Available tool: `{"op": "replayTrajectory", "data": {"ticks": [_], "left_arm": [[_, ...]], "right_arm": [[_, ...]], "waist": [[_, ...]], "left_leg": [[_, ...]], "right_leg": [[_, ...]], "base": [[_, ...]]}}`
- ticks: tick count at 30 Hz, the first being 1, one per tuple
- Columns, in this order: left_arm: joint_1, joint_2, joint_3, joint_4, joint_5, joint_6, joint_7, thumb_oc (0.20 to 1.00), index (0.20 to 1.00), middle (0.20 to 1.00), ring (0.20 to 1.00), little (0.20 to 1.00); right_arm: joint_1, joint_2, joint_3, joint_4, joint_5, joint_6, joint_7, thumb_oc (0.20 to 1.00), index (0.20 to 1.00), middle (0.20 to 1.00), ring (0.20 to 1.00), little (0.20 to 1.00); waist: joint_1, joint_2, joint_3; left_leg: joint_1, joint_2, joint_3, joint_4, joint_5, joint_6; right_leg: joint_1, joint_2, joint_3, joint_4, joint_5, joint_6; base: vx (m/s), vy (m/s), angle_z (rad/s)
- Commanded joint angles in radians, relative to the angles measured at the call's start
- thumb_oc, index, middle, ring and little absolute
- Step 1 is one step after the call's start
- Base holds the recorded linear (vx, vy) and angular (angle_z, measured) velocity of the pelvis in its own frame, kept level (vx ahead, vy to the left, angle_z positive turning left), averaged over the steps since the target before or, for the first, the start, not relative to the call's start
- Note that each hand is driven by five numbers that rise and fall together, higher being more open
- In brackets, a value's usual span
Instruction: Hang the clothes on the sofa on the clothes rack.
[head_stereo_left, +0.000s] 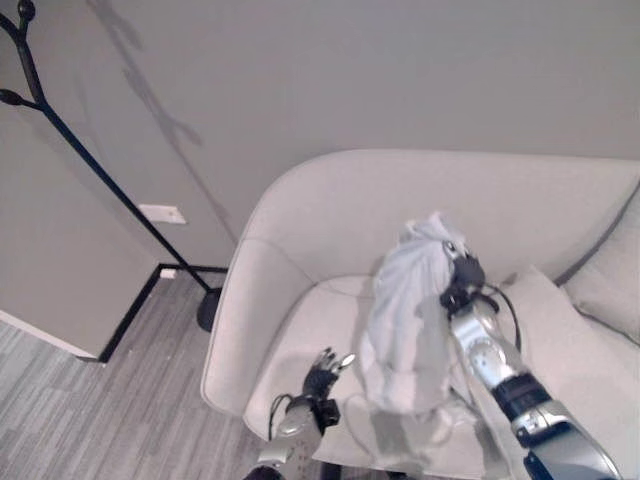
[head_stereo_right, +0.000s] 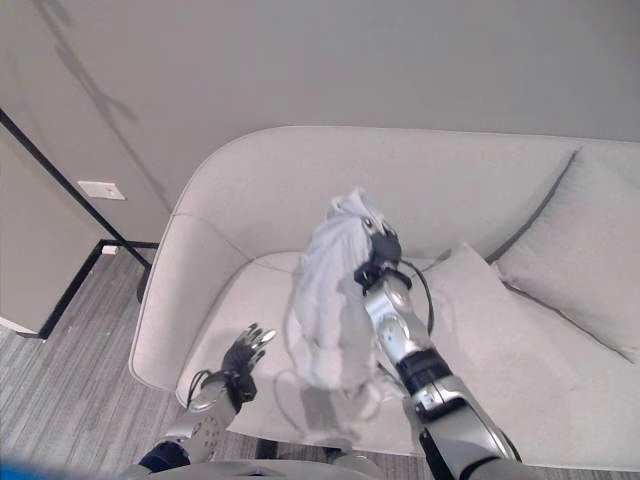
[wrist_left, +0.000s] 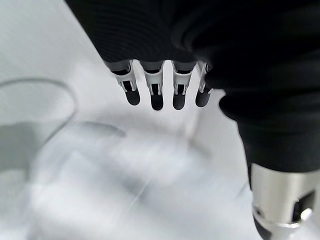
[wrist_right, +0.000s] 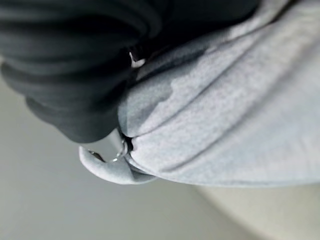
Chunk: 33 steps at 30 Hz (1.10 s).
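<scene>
Meanwhile, left of the sofa (head_stereo_left: 300, 230), the black clothes rack (head_stereo_left: 60, 130) waits against the wall. Over the sofa's seat the left hand (head_stereo_left: 322, 376) hovers with fingers relaxed, holding nothing. Beside it the right hand (head_stereo_left: 462, 275) grips a pale grey garment (head_stereo_left: 405, 320), raised above the cushion. Carrying it high should keep its trailing hem clear.
</scene>
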Motion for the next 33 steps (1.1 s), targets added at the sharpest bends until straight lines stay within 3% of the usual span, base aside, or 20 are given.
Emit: {"op": "replayTrajectory", "data": {"ticks": [1,2,6,10,15,20,22,26,33], "left_arm": [[-0.103,0.022,-0.036,0.032,0.270,-0.058,0.082,1.000,1.000,1.000,1.000,1.000],[-0.104,0.021,-0.036,0.032,0.271,-0.058,0.082,1.000,1.000,1.000,1.000,1.000],[-0.169,0.019,-0.087,0.099,0.515,-0.074,0.189,1.000,1.000,1.000,1.000,1.000],[-0.235,0.034,-0.111,0.230,0.782,-0.026,0.340,1.000,1.000,1.000,1.000,1.000],[-0.271,0.057,-0.105,0.277,0.946,0.031,0.482,1.000,1.000,1.000,1.000,1.000],[-0.276,0.039,-0.113,0.305,0.955,0.036,0.505,1.000,1.000,1.000,1.000,1.000],[-0.270,0.013,-0.134,0.272,0.909,0.000,0.476,1.000,1.000,1.000,1.000,1.000],[-0.269,-0.014,-0.177,0.223,0.884,-0.023,0.446,1.000,1.000,1.000,1.000,1.000],[-0.377,-0.113,-0.266,0.301,0.904,0.004,0.450,1.000,1.000,1.000,1.000,1.000]], "right_arm": [[-0.053,0.005,-0.009,-0.082,-0.090,-0.086,-0.014,0.200,0.200,0.200,0.200,0.200],[-0.052,0.004,-0.009,-0.082,-0.090,-0.086,-0.015,0.200,0.200,0.200,0.200,0.200],[-0.071,-0.004,0.064,-0.143,-0.114,-0.114,-0.010,0.200,0.200,0.200,0.200,0.200],[-0.127,-0.043,0.137,-0.235,-0.136,-0.143,-0.009,0.200,0.200,0.200,0.200,0.200],[-0.171,-0.102,0.207,-0.355,-0.144,-0.163,0.011,0.200,0.200,0.200,0.200,0.200],[-0.220,-0.146,0.247,-0.421,-0.148,-0.166,0.023,0.200,0.200,0.200,0.200,0.200],[-0.254,-0.152,0.258,-0.425,-0.153,-0.157,0.024,0.200,0.200,0.200,0.200,0.200],[-0.283,-0.129,0.256,-0.403,-0.146,-0.159,0.013,0.200,0.200,0.200,0.200,0.200],[-0.304,-0.050,0.278,-0.398,-0.158,-0.168,-0.014,0.200,0.200,0.200,0.200,0.200]], "waist": [[0.025,-0.058,-0.057],[0.025,-0.058,-0.056],[0.014,-0.070,-0.064],[-0.002,-0.078,-0.076],[-0.022,-0.078,-0.090],[-0.034,-0.082,-0.099],[-0.038,-0.086,-0.104],[-0.041,-0.091,-0.106],[-0.072,-0.092,-0.111]], "left_leg": [[0.007,-0.010,0.010,0.012,-0.041,-0.003],[0.007,-0.010,0.010,0.012,-0.041,-0.003],[0.015,-0.009,0.018,0.012,-0.045,-0.005],[0.022,-0.004,0.033,0.012,-0.051,-0.007],[0.036,0.004,0.061,0.012,-0.060,-0.009],[0.043,0.010,0.072,0.012,-0.063,-0.011],[0.047,0.013,0.074,0.012,-0.064,-0.011],[0.047,0.016,0.076,0.012,-0.066,-0.010],[0.049,0.021,0.083,0.012,-0.067,-0.011]], "right_leg": [[0.029,-0.084,0.028,0.023,-0.102,0.087],[0.029,-0.084,0.029,0.023,-0.102,0.087],[0.034,-0.087,0.033,0.024,-0.102,0.088],[0.030,-0.084,0.048,0.026,-0.099,0.093],[0.025,-0.076,0.068,0.032,-0.100,0.098],[0.025,-0.071,0.082,0.037,-0.101,0.097],[0.025,-0.068,0.089,0.037,-0.100,0.096],[0.026,-0.064,0.094,0.037,-0.098,0.093],[0.023,-0.056,0.109,0.041,-0.098,0.089]], "base": [[0.00,0.000,0.00],[0.00,0.000,0.00],[0.00,-0.001,-0.01],[0.02,0.006,-0.14],[0.02,0.011,-0.23],[0.00,-0.003,-0.15],[0.00,-0.015,-0.10],[0.00,-0.014,-0.04],[-0.01,-0.026,-0.07]]}}
